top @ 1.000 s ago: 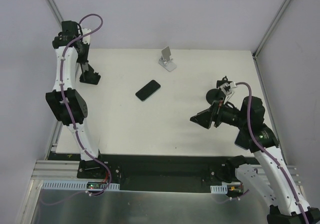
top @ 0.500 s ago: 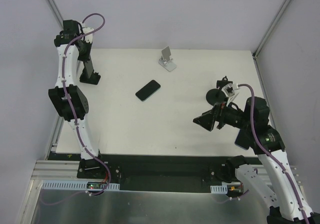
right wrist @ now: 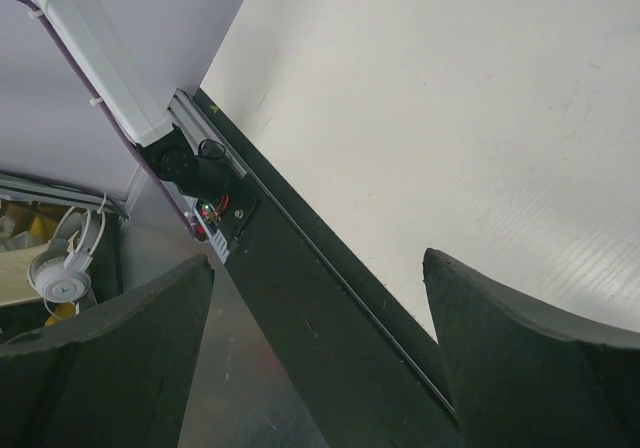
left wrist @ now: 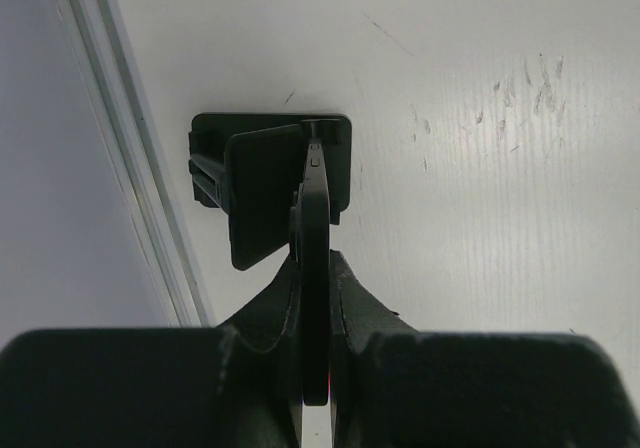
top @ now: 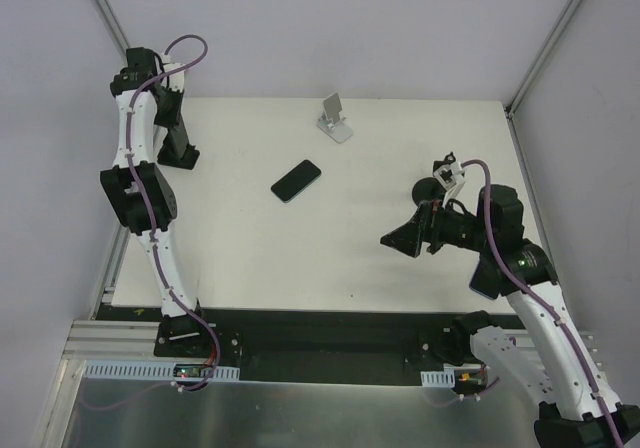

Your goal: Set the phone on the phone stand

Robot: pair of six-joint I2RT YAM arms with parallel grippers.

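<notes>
The left gripper [left wrist: 316, 143] has its jaws closed on the phone, while the right gripper [right wrist: 318, 260] holds its jaws wide apart, empty, above the table [top: 400, 158].

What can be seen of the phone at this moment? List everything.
The phone is a slim dark rectangle with rounded corners, held in the left gripper with its thin edge toward the left wrist camera. It is at the black phone stand, on the left side of the table. The left gripper's fingers grip it. The right wrist view catches only one corner of another phone.
</notes>
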